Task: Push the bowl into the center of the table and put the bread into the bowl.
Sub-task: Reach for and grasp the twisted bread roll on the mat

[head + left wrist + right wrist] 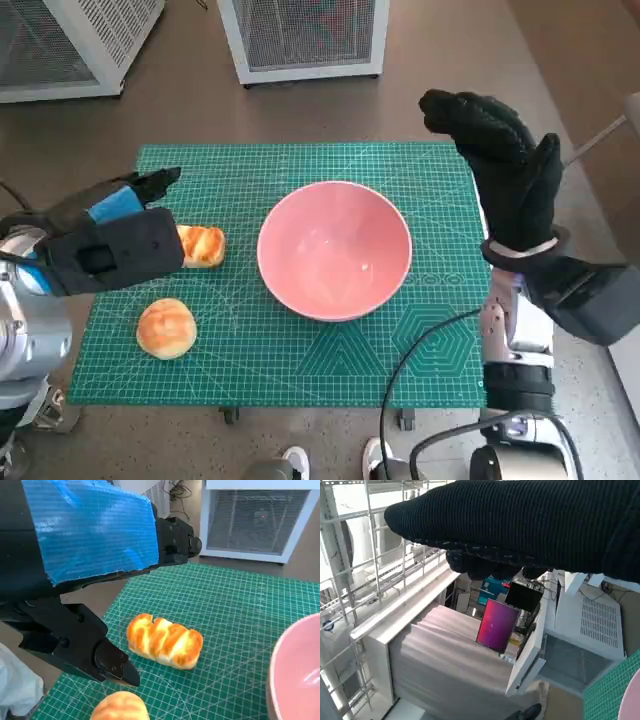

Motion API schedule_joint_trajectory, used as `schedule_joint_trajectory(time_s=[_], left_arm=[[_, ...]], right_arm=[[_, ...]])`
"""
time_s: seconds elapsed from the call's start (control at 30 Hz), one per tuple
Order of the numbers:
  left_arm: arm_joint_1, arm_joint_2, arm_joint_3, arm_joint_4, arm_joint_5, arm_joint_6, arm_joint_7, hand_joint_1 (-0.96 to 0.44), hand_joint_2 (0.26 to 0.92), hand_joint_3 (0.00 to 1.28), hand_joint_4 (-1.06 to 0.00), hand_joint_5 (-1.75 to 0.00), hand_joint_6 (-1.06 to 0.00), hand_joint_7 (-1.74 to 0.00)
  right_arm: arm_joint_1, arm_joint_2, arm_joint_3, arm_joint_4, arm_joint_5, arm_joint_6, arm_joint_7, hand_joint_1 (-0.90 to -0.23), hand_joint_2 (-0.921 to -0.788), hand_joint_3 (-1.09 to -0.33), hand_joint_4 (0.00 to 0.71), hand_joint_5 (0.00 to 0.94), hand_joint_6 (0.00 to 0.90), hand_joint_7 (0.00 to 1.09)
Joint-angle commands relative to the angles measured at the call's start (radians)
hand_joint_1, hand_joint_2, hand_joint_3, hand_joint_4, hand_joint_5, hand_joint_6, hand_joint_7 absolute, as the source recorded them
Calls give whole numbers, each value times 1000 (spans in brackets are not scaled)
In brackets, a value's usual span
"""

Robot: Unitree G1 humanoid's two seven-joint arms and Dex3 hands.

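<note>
Honestly the worktop (300, 370) with its green mat is mostly clear. Pink bowl (334, 249) already sits about mid-mat. Right hand (497, 165) hovers raised off its far edge, fingers apart, holding nothing. Left hand (112, 238) hangs over the striped bread (202, 246), fingers spread, not gripping. Risk as I see it: closing off-centre could squirt that loaf away or knock the round bun (166, 327) just beside it.
</note>
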Motion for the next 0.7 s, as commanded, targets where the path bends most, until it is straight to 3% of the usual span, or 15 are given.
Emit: schedule_joint_trajectory(time_s=[0.03,0.7], left_arm=[[-41,-63,-67,138,47,-30,15,-8,688,16,-37,-6,-171,-11],[-193,-249,-193,637,172,-208,105,-29,708,21,-78,-9,-231,-22]], right_arm=[[20,-3,2,13,8,12,0,-631,-921,-769,190,2,72,300],[36,-12,3,-4,21,20,3,-625,-921,-765,192,2,73,302]])
